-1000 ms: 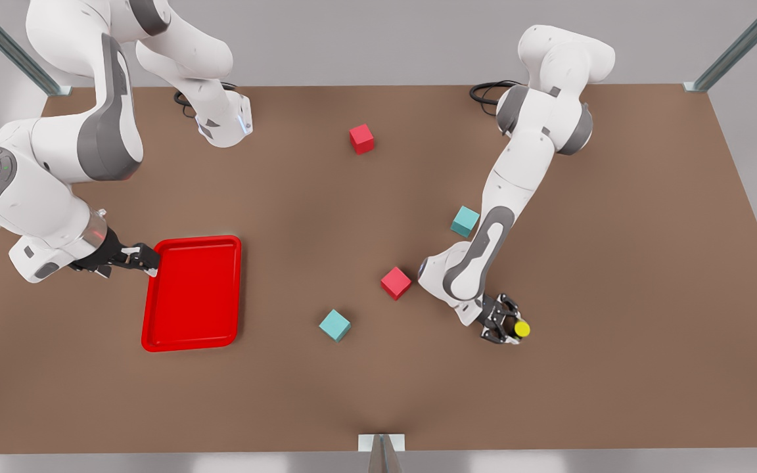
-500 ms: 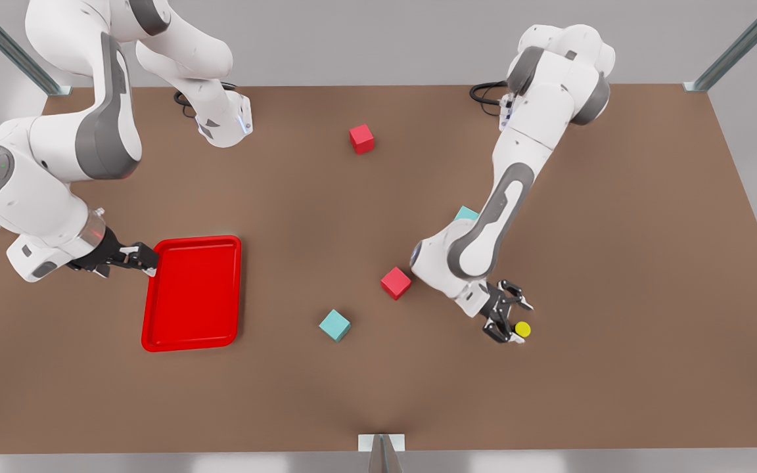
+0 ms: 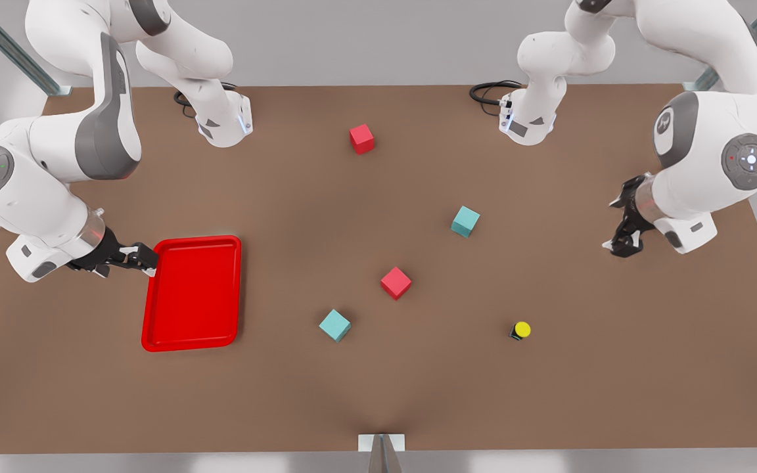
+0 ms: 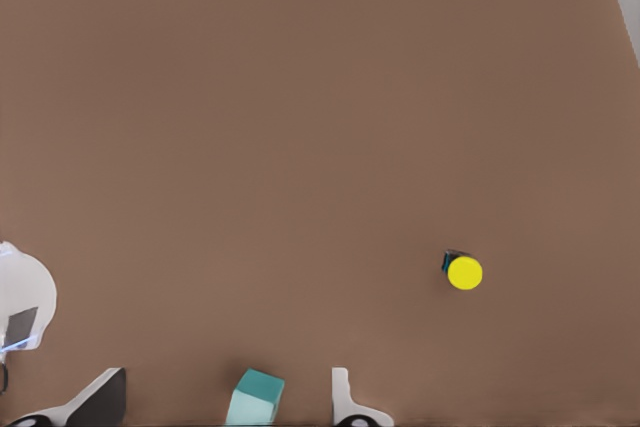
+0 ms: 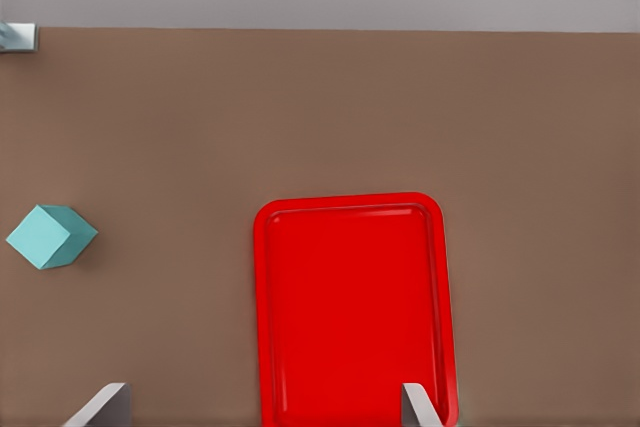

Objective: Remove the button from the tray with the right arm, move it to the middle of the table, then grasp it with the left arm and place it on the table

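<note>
The button, yellow cap on a dark body, stands alone on the table toward the front view's right, and is also in the left wrist view. My left gripper hangs open, high at the front view's right edge, far from the button; its fingers are spread wide. The red tray lies at the front view's left with nothing in it. My right gripper is open beside the tray's far left corner, with nothing between its fingers.
Two red cubes and two teal cubes are scattered across the table's middle. One teal cube lies well to the left of the left gripper in the front view; another sits beside the tray. A metal post stands at the front edge.
The left gripper opened, let go of the button and pulled up and away to the front view's right. The button stayed put on the table. The right arm barely moved.
</note>
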Controlling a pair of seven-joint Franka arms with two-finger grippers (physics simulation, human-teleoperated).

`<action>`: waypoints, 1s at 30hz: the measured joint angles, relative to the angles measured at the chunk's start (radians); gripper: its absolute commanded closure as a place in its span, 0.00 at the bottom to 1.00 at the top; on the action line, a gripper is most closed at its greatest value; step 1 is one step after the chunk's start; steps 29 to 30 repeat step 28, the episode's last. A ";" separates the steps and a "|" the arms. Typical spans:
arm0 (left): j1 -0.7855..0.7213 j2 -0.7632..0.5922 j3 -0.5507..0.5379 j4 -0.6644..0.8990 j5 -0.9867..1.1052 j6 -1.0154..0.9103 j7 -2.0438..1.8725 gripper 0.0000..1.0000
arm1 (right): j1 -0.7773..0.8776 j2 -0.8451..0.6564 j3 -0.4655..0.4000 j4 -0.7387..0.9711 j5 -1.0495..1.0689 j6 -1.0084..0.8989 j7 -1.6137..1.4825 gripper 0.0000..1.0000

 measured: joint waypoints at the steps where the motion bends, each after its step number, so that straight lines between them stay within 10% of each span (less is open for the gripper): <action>1: 0.015 0.004 0.002 -0.003 -0.019 0.005 0.069 0.00 | 0.000 0.000 0.000 0.000 0.000 0.000 0.000 0.00; 30: -0.020 0.071 -0.007 0.067 -0.065 0.075 0.973 0.00 | 0.001 0.000 0.002 0.002 -0.005 -0.001 -0.002 0.00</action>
